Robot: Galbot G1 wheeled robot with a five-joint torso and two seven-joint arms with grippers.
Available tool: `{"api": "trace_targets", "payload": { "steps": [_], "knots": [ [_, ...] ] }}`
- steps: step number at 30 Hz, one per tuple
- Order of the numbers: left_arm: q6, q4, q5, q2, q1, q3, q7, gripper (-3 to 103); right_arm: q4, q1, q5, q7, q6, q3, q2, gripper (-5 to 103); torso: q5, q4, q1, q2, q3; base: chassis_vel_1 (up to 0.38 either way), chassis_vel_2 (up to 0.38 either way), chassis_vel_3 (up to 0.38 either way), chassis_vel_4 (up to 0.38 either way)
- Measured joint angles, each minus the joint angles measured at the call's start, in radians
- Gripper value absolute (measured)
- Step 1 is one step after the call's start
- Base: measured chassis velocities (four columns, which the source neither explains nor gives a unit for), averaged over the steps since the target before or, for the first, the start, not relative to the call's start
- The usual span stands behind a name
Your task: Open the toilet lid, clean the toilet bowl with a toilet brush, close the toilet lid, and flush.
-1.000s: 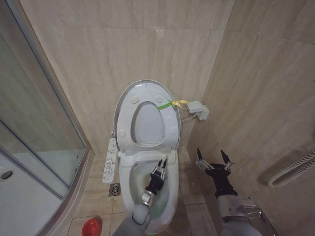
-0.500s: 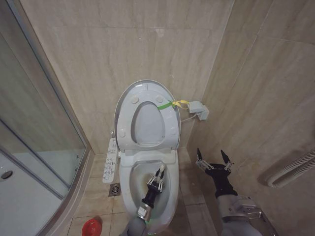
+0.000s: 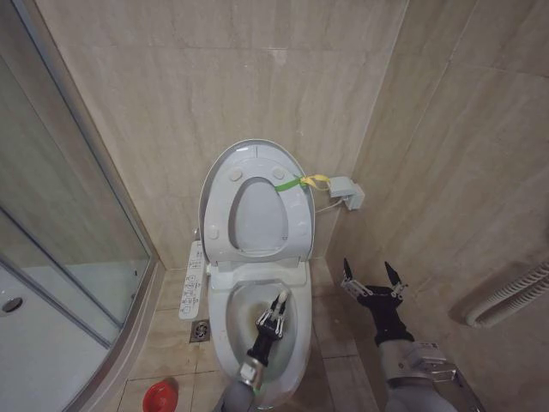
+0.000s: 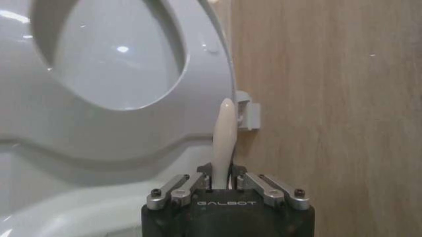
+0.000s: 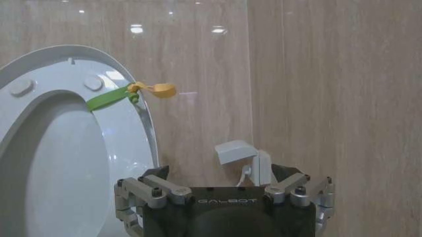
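Nearest, at the bottom of the head view, the left gripper [image 3: 274,318] reached over the toilet bowl [image 3: 225,336], its jaws closed narrowly on the white handle of the toilet brush [image 3: 280,299], whose tip stood up just past the fingertips. From the left wrist, that same brush handle [image 4: 223,143] rose straight out between the pinched fingers, with the bowl's rim [image 4: 59,217] below. Down on the floor to the robot's left of the bowl sat the red cup holder [image 3: 159,396], well apart from the brush. Over to the right, the right gripper [image 3: 375,279] hovered beside the bowl near the tiled side wall, its jaws spread wide and holding nothing. Alongside the bowl's left flank ran the white button panel [image 3: 192,280]. Farther back, the toilet lid [image 3: 217,167] stood raised against the rear wall with the seat ring [image 3: 297,225] lifted against it, and the yellow-green strap [image 3: 295,181] hung off their right edge. Beyond that, a small white box [image 3: 346,190] was fixed in the wall corner.
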Motion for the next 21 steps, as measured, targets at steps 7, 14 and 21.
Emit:
{"api": "trace_targets", "payload": {
  "steps": [7, 14, 21],
  "knots": [
    [0.0, 0.025, -0.015, -0.017, -0.076, 0.019, 0.007, 18, 0.0, 0.0, 0.0, 0.0, 0.0, 0.0, 0.0, 100, -0.0001, -0.0001, 0.0, 0.0, 0.0, 0.0, 0.0, 0.0, 0.0],
    [0.003, 0.044, -0.031, -0.007, -0.139, 0.04, 0.011, 18, 0.0, 0.0, 0.0, 0.0, 0.0, 0.0, 0.0, 100, 0.0, 0.0002, 0.0, 0.0, 0.0, 0.0, 0.0, 0.0, 0.0],
    [-0.007, 0.098, -0.037, -0.025, -0.153, 0.033, 0.024, 18, 0.0, 0.0, 0.0, 0.0, 0.0, 0.0, 0.0, 100, 0.0, 0.0002, 0.0, 0.0, 0.0, 0.0, 0.0, 0.0, 0.0]
  ]
}}
